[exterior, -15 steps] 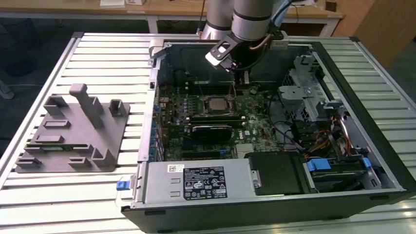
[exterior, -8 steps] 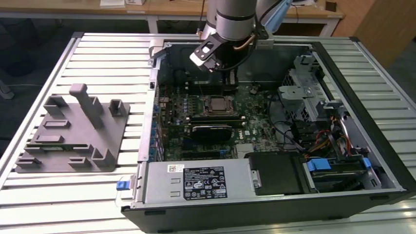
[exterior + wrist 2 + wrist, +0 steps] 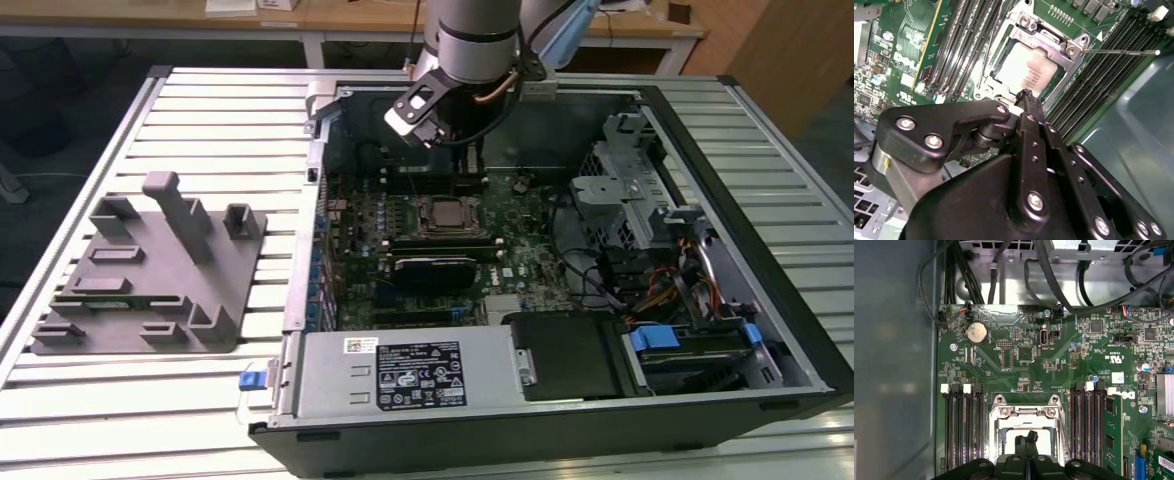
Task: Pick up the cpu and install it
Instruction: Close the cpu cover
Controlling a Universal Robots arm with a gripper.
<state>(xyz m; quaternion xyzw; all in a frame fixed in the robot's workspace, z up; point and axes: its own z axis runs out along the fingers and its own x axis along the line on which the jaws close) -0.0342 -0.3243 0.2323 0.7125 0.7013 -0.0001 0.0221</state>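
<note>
The cpu [image 3: 1028,70] has a smooth silvery metal top, its socket frame [image 3: 1048,34] is bright bare metal, the motherboard [image 3: 1029,357] glossy green, the table [image 3: 200,105] ribbed pale metal.

Exterior view above open case [image 3: 561,435], both wrist views behind pincer [image 3: 1026,93] [image 3: 1029,435], sharing socket [image 3: 1051,40] [image 3: 1024,412]

A green motherboard [image 3: 1024,365] lies flat inside an open black computer case [image 3: 534,445], directly beneath the gripper [image 3: 1029,437]. Nearest to it is a silver metal socket frame [image 3: 1024,412], flanked on both sides by long black memory slots [image 3: 961,430]. Farther from the gripper sit a round silver coin battery [image 3: 976,332] and a bundle of black cables [image 3: 956,270]. Well away from it, on the exterior view's left, a grey plastic fixture [image 3: 147,275] rests on the slatted metal table [image 3: 134,420].
</note>
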